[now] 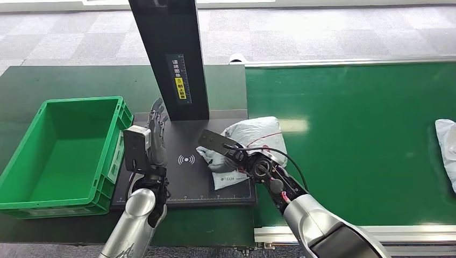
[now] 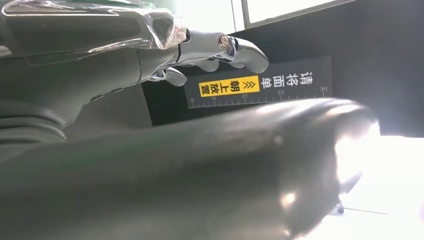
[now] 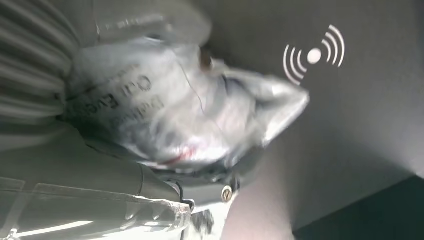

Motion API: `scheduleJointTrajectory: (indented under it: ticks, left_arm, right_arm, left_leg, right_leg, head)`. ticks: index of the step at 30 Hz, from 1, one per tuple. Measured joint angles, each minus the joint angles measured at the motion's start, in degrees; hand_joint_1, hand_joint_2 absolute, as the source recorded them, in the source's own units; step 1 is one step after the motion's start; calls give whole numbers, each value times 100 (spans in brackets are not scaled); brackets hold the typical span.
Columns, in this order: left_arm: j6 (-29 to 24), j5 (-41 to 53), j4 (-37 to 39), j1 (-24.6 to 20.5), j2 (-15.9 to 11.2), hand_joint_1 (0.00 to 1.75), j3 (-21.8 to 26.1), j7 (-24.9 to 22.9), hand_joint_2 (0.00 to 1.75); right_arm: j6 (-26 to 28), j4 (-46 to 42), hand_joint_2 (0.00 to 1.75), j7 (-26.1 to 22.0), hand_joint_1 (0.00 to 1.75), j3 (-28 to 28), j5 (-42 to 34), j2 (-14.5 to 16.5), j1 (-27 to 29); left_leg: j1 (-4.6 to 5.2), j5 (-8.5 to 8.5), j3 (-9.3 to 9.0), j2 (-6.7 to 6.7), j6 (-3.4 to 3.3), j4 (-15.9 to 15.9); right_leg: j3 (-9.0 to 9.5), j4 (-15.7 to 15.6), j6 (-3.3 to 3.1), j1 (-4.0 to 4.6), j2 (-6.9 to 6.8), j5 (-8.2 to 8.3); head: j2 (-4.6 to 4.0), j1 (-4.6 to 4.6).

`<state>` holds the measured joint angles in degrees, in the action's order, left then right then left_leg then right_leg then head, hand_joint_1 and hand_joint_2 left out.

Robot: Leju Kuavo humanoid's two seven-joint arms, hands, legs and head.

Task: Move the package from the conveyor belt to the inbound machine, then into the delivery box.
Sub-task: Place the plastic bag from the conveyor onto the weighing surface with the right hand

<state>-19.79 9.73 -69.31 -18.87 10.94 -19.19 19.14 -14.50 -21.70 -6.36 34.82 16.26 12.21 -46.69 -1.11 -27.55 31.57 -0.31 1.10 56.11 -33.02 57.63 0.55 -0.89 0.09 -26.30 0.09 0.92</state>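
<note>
The robot's right hand [image 1: 236, 156] grips a grey plastic mailer package [image 1: 253, 141], its fingers wrapped round the crumpled near end. The package lies across the right edge of the inbound machine's black scan plate [image 1: 188, 185], partly over the plate and partly over the green conveyor belt [image 1: 349, 140] just beside it. I'd say it is held there so its face can be read: the plate carries a white wireless symbol [image 1: 186, 159] near its middle, and the bag's nearer corner sits close to that mark in the right wrist view [image 3: 280, 107]. The black post [image 1: 175, 54] rising from the plate's far edge carries a yellow label [image 1: 181, 87], which looks like a note on how to lay the parcel down.

The package is soft and wrinkled, silvery grey with dark printed lettering and a thin red streak; it sags and bunches where the hand squeezes it, so it should bend rather than slide as a stiff thing would.

The left hand [image 1: 156, 131] stands upright over the plate's left edge, holding nothing, its fingers loosely apart. It waits between the plate and the green delivery box [image 1: 32, 188], which sits at the worktop's left edge, probably ready to take the bag. A second grey package [image 1: 446, 145] lies at the belt's far right.
</note>
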Motion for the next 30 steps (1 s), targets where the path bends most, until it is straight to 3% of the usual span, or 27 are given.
scheduleJointTrajectory:
  ticks: [7, 15, 20, 25, 30]
  left_arm:
    - [-9, -50, -182, 97, -10, 0, -42, 85, 0]
    - [37, -180, -285, 116, -7, 0, -138, 194, 0]
    - [68, -341, -325, 108, -3, 0, -246, 338, 0]
    - [182, -476, -373, 59, 6, 0, -363, 493, 0]
    - [280, -544, -380, -77, 64, 0, -469, 558, 0]
  right_arm:
    - [96, 1, 175, -792, 175, 170, 158, -62, 135]
    - [149, -50, 175, -1355, 175, 345, 215, -9, 402]
    - [889, -74, 175, -1559, 175, 484, 482, 182, 584]
    - [2006, -59, 175, -1311, 175, 771, 1151, 329, 561]
    - [2301, 32, 175, -1108, 175, 964, 1536, 449, 407]
  left_leg:
    - [-1, -1, -1, 3, 1, 0]
    - [-1, -2, 1, 7, 1, -2]
    - [-1, -2, 3, 10, 1, -2]
    - [-1, -2, 6, 9, 1, -1]
    - [-1, -1, 8, 9, 1, 0]
  right_leg:
    - [-2, 0, 0, 1, 1, 0]
    - [-4, 0, -1, 2, 3, -1]
    - [-8, 0, 0, 2, 6, 0]
    - [-10, 0, 0, 1, 6, 0]
    - [-10, 0, 0, 1, 5, 0]
  head:
    - [0, 1]
    - [0, 0]
    - [0, 1]
    - [0, 1]
    - [0, 1]
